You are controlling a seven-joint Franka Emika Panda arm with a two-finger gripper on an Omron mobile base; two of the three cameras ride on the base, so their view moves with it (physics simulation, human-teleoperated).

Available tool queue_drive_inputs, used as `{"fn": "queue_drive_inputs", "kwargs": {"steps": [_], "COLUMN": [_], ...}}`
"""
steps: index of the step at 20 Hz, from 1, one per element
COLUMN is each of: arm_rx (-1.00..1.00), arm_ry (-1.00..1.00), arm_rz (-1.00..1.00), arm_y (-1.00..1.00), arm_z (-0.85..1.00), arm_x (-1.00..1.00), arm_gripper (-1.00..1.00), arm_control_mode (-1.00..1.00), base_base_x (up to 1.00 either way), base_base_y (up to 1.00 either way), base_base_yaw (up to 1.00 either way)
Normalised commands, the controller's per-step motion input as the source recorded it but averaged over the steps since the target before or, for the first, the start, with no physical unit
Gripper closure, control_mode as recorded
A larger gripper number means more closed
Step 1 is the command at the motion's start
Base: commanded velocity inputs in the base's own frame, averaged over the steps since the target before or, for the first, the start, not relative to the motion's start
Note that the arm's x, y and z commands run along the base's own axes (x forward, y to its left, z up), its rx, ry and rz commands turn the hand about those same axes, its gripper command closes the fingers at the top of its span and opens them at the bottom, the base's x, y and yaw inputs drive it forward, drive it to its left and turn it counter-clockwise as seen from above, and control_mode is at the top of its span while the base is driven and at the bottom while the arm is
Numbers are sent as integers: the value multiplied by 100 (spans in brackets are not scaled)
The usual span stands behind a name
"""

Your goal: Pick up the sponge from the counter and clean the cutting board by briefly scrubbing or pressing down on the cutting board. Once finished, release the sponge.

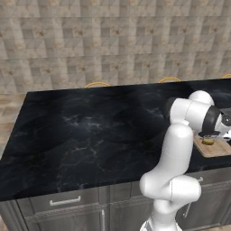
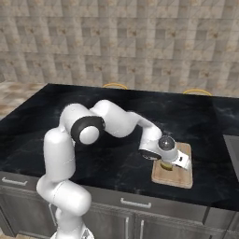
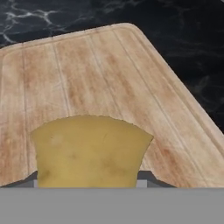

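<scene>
The black marble counter (image 2: 93, 154) is almost bare around the work. At twelve o'clock behind it runs a tiled wall (image 2: 121, 42), and two thin yellow arcs, perhaps chair backs (image 2: 115, 85), peep over the counter's far edge. Grey cabinet drawers (image 2: 135, 210) with pale handles sit below the near edge. In the right base view a grey slab (image 2: 232, 154) is cut off at three o'clock; I cannot tell what it is.

The cutting board (image 2: 179, 177) lies near the counter's front edge. The gripper (image 2: 166, 166) is low over it, closed on the sponge (image 2: 166, 166), which shows as a small yellow bit under the hand. In the hand view the sponge (image 3: 89, 151) sits at six o'clock, with the board (image 3: 100, 74) spreading to twelve o'clock beneath it; the sponge looks pressed on or just above the wood, but I cannot tell which.

The arm's own white links block much. In the left base view the wrist and gripper cover part of the board (image 1: 214, 149), which is also cut off at three o'clock, and the sponge (image 1: 208, 141) is only a dark yellow speck beneath the gripper (image 1: 208, 137). The fingertips are barely visible behind the sponge.
</scene>
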Motion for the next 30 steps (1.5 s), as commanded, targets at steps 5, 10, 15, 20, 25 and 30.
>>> {"fn": "queue_drive_inputs", "kwargs": {"steps": [5,10,15,20,25,30], "arm_rx": [-5,0,0,0,0,0], "arm_ry": [1,2,9,1,-3,-5], "arm_rz": [0,0,0,0,0,0], "arm_y": [9,1,0,0,0,20], "arm_z": [-16,6,-4,-44,-29,10], "arm_x": [-1,13,21,12,-14,-78], "arm_gripper": [100,100,100,100,100,100], "arm_control_mode": [-100,-100,-100,-100,-100,-100], "base_base_x": [0,0,0,0,0,0], "base_base_y": [0,0,0,0,0,0], "base_base_yaw": [0,0,0,0,0,0]}}
